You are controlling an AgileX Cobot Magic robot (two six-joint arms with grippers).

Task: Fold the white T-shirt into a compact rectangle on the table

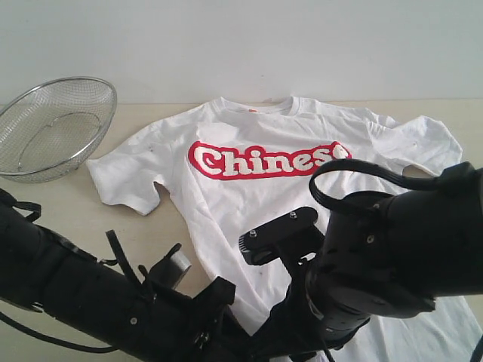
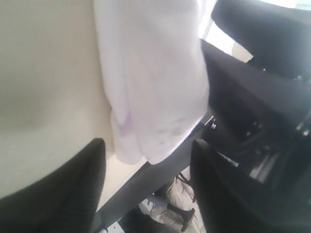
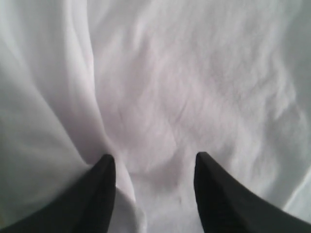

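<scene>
White T-shirt (image 1: 249, 196) face-up on bench (image 1: 75, 204), red-outlined "Chinese" lettering, collar level with mesh basket (image 1: 56, 124), hem away from it, left end effector (image 2: 148, 145) wide at hem, right end effector (image 3: 154, 162) wide over cloth

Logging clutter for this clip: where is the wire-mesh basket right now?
In the exterior view the wire-mesh basket sits at the far left of the table, near the back wall, just left of a sleeve of the white T-shirt.

We count one white T-shirt (image 1: 256, 204), one wire-mesh basket (image 1: 53, 128) at the far left corner of the table (image 1: 79, 226), and two grippers: left gripper (image 2: 148, 189), right gripper (image 3: 154, 189).
</scene>
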